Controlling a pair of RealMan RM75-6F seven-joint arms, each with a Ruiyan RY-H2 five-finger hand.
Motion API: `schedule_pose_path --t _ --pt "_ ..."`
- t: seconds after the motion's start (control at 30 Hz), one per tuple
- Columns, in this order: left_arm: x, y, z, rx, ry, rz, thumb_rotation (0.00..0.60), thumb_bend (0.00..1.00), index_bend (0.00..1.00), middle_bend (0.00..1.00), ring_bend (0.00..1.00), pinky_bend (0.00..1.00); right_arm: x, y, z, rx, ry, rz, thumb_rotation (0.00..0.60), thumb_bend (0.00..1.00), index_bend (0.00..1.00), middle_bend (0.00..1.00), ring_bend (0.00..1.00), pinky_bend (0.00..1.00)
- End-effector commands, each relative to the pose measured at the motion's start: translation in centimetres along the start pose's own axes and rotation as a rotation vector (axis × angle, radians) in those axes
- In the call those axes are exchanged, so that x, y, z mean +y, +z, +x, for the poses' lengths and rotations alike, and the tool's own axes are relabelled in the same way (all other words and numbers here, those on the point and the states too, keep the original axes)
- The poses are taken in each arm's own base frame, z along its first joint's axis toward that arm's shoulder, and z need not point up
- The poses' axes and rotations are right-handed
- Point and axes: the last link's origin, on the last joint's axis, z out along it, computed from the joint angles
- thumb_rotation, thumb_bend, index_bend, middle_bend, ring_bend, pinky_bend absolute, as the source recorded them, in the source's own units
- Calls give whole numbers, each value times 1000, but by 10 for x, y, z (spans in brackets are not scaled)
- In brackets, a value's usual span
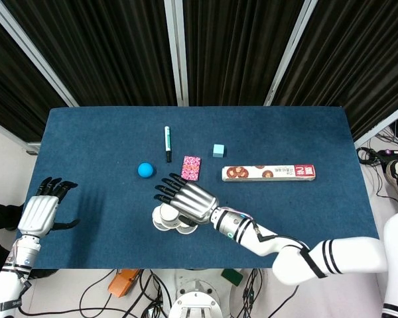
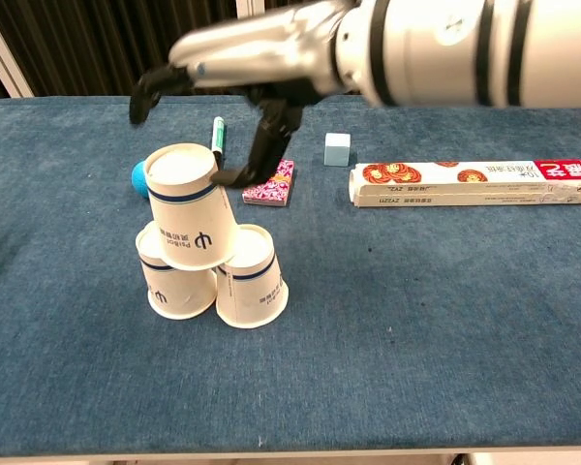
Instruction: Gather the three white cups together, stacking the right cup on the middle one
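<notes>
Three white paper cups stand together upside down near the table's front edge. The top cup point(image 2: 182, 208) rests tilted on the lower left cup point(image 2: 174, 286) and leans away from the lower right cup point(image 2: 250, 276). My right hand point(image 2: 261, 58) hovers above and behind the top cup with its fingers spread, and one finger still seems to touch it. From the head view the right hand point(image 1: 186, 200) covers part of the cups point(image 1: 163, 219). My left hand point(image 1: 40, 213) is open at the table's left edge, far from the cups.
Behind the cups lie a blue ball point(image 2: 138, 176), a green-capped marker point(image 2: 217, 136), a pink card point(image 2: 271, 184) and a light blue cube point(image 2: 338, 149). A long biscuit box point(image 2: 473, 182) lies to the right. The blue table point(image 2: 416, 339) has bare cloth at the front right.
</notes>
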Motion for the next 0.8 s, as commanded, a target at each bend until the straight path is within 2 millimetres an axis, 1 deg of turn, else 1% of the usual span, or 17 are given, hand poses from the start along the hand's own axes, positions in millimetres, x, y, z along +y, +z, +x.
schedule_pose_path --t 0.03,0.07,0.13,0.17,0.2,0.27,0.3,0.37,0.4,0.47,0.5,0.6,0.7,0.8 --pt "-5 -1 4 20 1 10 590 118 196 176 88 0 24 -29 7 78 -39 -91 600 550 137 134 0 51" --pt "-6 -1 6 32 3 12 590 118 195 176 88 0 34 -39 6 101 -53 -129 600 550 123 134 0 51" --pt "-11 -2 9 66 5 17 592 119 196 176 88 0 57 -66 2 146 -78 -233 600 537 92 134 0 51" --pt "-13 -3 10 78 6 20 594 119 196 176 88 0 66 -79 -1 163 -84 -276 600 512 64 130 0 51" --pt "-15 -4 12 92 7 23 597 118 196 176 88 0 77 -98 -6 182 -85 -329 600 485 39 119 0 51" --pt "-18 -5 14 109 10 27 599 118 196 176 89 0 89 -127 -14 210 -72 -398 600 441 7 93 0 51" --pt "-19 -7 14 118 15 27 600 118 196 176 88 0 96 -148 -20 232 -55 -440 600 425 1 84 0 51" --pt "-21 -9 15 134 26 27 600 119 196 176 88 0 106 -181 -29 266 -34 -502 600 402 0 66 0 51" --pt "-23 -10 16 144 33 26 600 119 196 176 88 0 112 -202 -36 287 -25 -545 600 399 0 59 0 50" --pt "-24 -13 16 157 45 26 600 119 196 176 88 0 118 -234 -47 312 -14 -609 600 396 0 43 0 45" --pt "-26 -14 15 163 52 26 600 119 195 176 88 0 120 -253 -54 326 -6 -649 600 396 0 36 0 41" --pt "-28 -20 12 168 50 37 600 119 195 176 88 0 121 -292 -73 347 21 -733 600 396 0 30 0 38" --pt "-31 -25 8 162 51 55 600 119 196 176 88 0 119 -316 -87 358 43 -784 600 396 0 30 0 38" --pt "-33 -29 7 166 53 70 600 118 195 176 88 0 118 -327 -95 374 67 -801 600 396 0 30 0 37"
